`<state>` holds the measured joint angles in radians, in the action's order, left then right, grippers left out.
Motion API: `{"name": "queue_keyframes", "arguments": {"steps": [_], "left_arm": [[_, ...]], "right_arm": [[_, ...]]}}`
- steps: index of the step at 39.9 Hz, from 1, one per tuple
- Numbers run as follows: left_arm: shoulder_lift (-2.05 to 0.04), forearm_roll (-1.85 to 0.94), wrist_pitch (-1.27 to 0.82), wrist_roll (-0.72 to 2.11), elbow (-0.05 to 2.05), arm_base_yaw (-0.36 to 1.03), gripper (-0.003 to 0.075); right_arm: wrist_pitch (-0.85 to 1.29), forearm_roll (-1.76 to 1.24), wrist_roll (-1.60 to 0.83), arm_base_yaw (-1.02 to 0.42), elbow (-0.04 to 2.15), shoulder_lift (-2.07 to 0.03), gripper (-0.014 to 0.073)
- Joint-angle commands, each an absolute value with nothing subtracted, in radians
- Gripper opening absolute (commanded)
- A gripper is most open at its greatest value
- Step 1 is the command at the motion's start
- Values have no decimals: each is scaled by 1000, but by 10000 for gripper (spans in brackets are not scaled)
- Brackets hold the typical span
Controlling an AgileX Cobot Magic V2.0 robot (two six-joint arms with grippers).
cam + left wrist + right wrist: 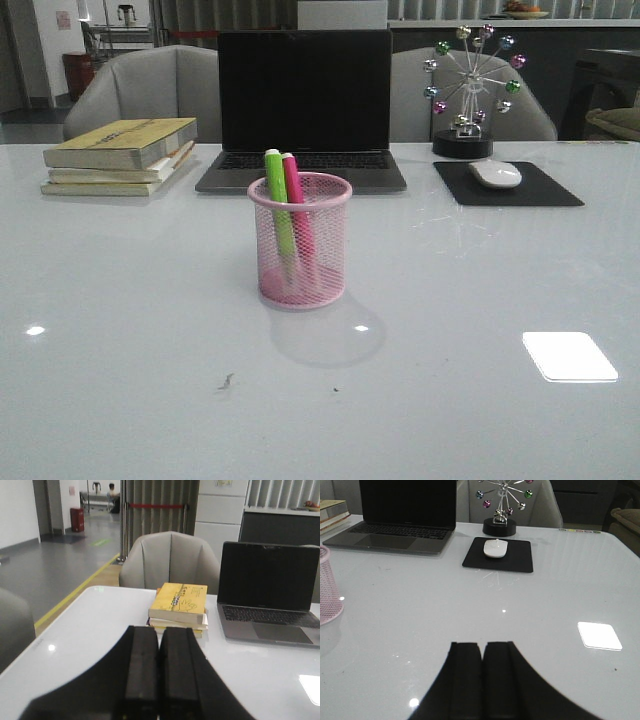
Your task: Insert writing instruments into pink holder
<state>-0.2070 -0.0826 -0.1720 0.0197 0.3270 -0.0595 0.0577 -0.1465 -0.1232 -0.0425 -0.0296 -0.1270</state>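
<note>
- Front view: round pink wire-mesh holder (300, 242) standing upright near the middle of the white table (120, 320), solid rolled rim on top, solid base below.
- Inside the holder, side by side and leaning a little toward its rear left: bright green marker (279, 215) on the left, hot pink marker (295, 208) touching it on the right, pale cap ends poking just above the rim, bodies visible through the mesh.
- Behind the holder: open laptop (304, 105) with a dark screen; stack of books (122, 155) at far left; black mouse pad (507, 184) with a white mouse (495, 174) at right; ball-tipped desk ornament (470, 85) behind the pad.
- No arm or gripper in this view.
- Left wrist view: left gripper (159, 680) at the near edge, two black fingers pressed together with only a thin seam between, nothing clenched in them.
- Ahead of it the yellow-topped books (178, 607) and the laptop (269, 595); holder and markers out of frame, so position relative to this gripper cannot be told here.
- Right wrist view: right gripper (481, 685) likewise closed finger to finger, empty, above bare tabletop.
- Pink holder (328, 587) cut by the frame edge, well apart from the fingers, off to the robot's left and farther forward; markers not visible here.
- Mouse (495, 548) on its pad (498, 555) straight ahead, ornament (501, 505) behind, laptop (395, 515) beside.
</note>
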Motion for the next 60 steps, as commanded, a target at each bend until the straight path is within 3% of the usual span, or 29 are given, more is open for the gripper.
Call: {"name": "queue_keyframes", "arguments": {"steps": [1, 10, 30, 60], "left_arm": [[-136, -43, -50, 7, 306, -53, 92], [32, -26, -49, 7, 189, -53, 92], [29, -40, -22, 7, -5, 39, 92], [29, -40, -45, 7, -10, 39, 92]], "right_arm": [[-35, -141, -132, -43, -32, -134, 55], [-35, -141, -132, -43, -32, -134, 55], [-36, -141, -132, -43, -32, -134, 55], [-36, -141, -132, -43, -32, -134, 55]]}}
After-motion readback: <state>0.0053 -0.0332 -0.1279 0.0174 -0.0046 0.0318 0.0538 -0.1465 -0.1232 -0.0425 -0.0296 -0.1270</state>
